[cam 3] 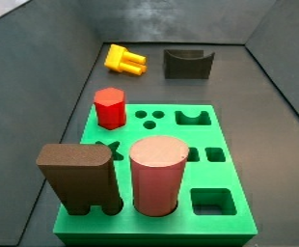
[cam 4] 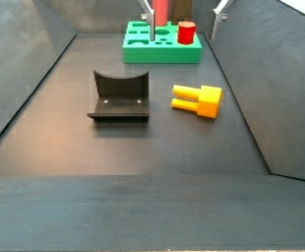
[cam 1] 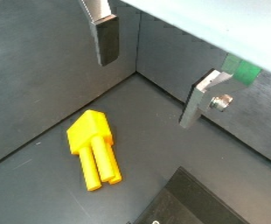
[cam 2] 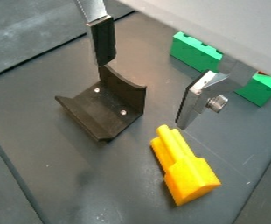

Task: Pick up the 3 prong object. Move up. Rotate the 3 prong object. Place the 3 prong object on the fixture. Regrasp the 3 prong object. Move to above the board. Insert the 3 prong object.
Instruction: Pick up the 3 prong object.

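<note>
Plainly, the gripper (cam 2: 144,74) hangs wide open and empty, apart from the 3 prong object (cam 2: 184,169). That piece lies flat just beside the fixture (cam 2: 103,109), prongs pointing toward it, so I judge the pickup needs the fingers (cam 2: 101,39) brought down across its block end.

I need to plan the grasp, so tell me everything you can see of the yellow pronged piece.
The small yellow-orange plastic 3 prong object is a glossy squarish block with short round prongs side by side on one face. It lies flat on the dark floor, beside the dark grey fixture with the curved notch, apart from it. In a side view it sits beyond the bright green board. Nothing touches it but the floor. The gripper hangs above, jaws open, holding nothing.
</note>
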You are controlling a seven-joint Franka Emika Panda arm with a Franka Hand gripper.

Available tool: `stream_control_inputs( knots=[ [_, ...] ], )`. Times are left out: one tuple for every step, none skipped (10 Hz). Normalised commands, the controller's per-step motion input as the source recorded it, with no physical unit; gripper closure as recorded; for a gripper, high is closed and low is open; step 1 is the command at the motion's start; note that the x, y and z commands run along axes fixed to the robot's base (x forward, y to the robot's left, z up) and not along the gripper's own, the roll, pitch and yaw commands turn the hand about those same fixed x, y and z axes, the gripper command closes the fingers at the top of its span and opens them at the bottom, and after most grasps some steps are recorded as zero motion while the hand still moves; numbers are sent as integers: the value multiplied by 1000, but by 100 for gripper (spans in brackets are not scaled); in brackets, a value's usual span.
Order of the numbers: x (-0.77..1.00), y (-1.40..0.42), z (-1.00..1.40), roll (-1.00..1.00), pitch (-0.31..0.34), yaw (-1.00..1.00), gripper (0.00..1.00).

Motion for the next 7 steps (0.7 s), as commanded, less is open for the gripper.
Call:
stream_control_inputs(
  knots=[
    [-557,-23,-580,6,-133,506,0],
    [-326,-254,-849,170,0,851,0],
    [-294,-249,-771,157,0,880,0],
    [-334,-323,-546,139,-43,846,0],
    [-414,-331,-483,143,-81,823,0],
    [-394,-257,-526,166,-70,846,0],
    [-366,-197,-611,183,-73,877,0]
  ],
)
